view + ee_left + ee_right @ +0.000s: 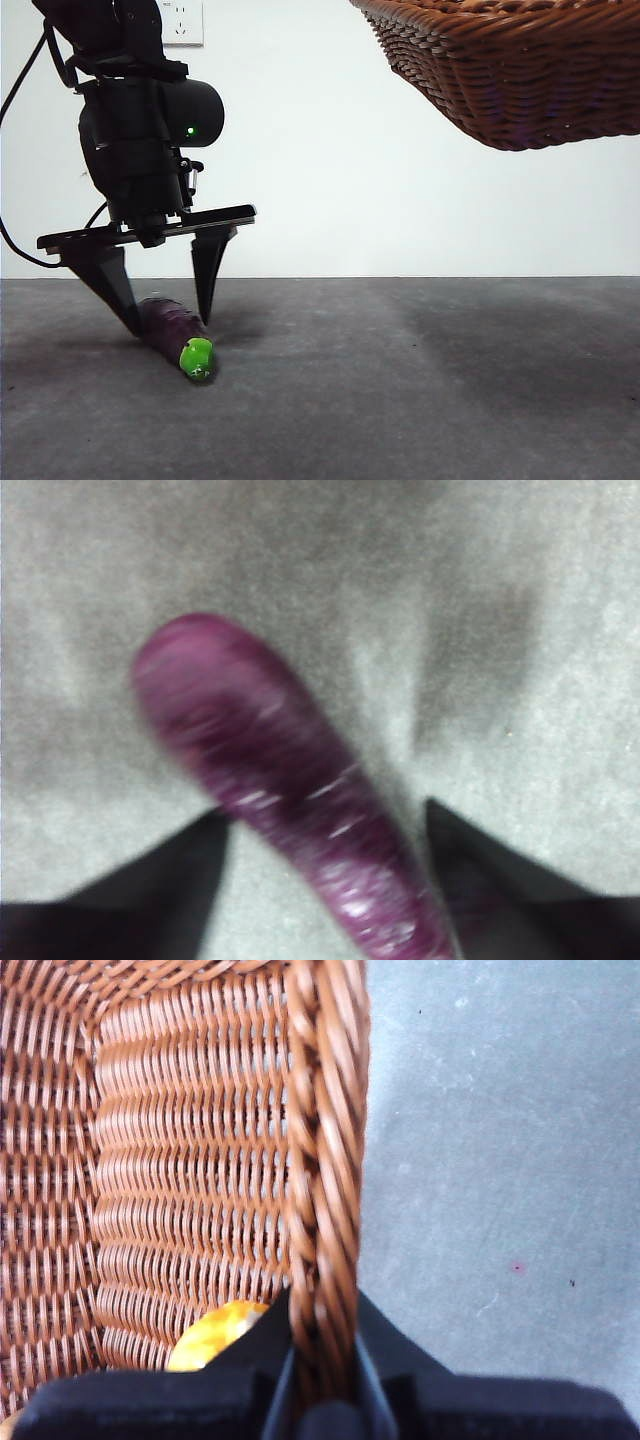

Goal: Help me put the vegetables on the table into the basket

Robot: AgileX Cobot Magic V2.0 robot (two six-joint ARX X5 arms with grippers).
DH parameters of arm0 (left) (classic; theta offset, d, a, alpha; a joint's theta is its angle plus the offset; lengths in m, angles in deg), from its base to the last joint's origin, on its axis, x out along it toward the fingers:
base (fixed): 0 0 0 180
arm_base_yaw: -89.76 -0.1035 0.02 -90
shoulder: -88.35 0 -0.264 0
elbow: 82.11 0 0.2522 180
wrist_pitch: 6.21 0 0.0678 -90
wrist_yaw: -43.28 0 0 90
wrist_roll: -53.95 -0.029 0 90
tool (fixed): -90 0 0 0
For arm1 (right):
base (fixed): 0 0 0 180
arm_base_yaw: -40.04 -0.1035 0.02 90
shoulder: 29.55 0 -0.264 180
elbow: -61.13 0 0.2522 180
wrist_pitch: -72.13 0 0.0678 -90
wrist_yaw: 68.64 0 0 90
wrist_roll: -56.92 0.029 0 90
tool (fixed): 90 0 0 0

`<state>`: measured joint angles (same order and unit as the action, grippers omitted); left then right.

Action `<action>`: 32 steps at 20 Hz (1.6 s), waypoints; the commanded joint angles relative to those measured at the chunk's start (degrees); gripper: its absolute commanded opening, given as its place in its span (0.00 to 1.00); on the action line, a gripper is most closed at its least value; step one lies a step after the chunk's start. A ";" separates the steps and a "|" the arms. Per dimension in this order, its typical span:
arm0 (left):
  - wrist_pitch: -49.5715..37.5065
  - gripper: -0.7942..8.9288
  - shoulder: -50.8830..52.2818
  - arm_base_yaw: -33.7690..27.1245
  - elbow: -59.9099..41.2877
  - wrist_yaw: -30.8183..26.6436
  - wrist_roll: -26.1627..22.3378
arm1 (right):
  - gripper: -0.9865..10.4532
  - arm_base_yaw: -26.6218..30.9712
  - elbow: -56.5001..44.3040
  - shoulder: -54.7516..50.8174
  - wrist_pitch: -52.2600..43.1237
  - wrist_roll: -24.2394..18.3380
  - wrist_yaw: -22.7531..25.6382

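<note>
Between your left gripper's (172,322) spread jaws, the eggplant (176,336) is lying on the table (420,380); your right gripper (322,1380) is clamping the basket's (510,70) rim, holding it aloft.

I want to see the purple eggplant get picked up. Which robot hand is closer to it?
Left. The left gripper has one open jaw on each side of the eggplant on the table. The right gripper is clamped on the raised basket's rim.
</note>
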<state>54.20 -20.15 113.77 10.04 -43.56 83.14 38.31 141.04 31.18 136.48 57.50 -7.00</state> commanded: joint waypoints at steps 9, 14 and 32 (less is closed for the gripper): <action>0.31 0.07 2.78 0.17 -0.37 0.35 -10.88 | 0.08 -0.02 0.31 0.35 0.85 -0.24 -0.22; -2.51 0.07 18.16 -0.92 -0.37 0.28 -17.35 | 0.08 -0.09 -4.11 3.21 0.31 0.20 0.57; -27.26 0.07 45.99 23.41 -21.55 8.90 2.51 | 0.08 -21.38 -24.33 6.82 -24.30 22.40 6.71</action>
<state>26.88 26.49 137.16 -11.31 -34.36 84.02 17.02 116.95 38.06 113.20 77.56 0.21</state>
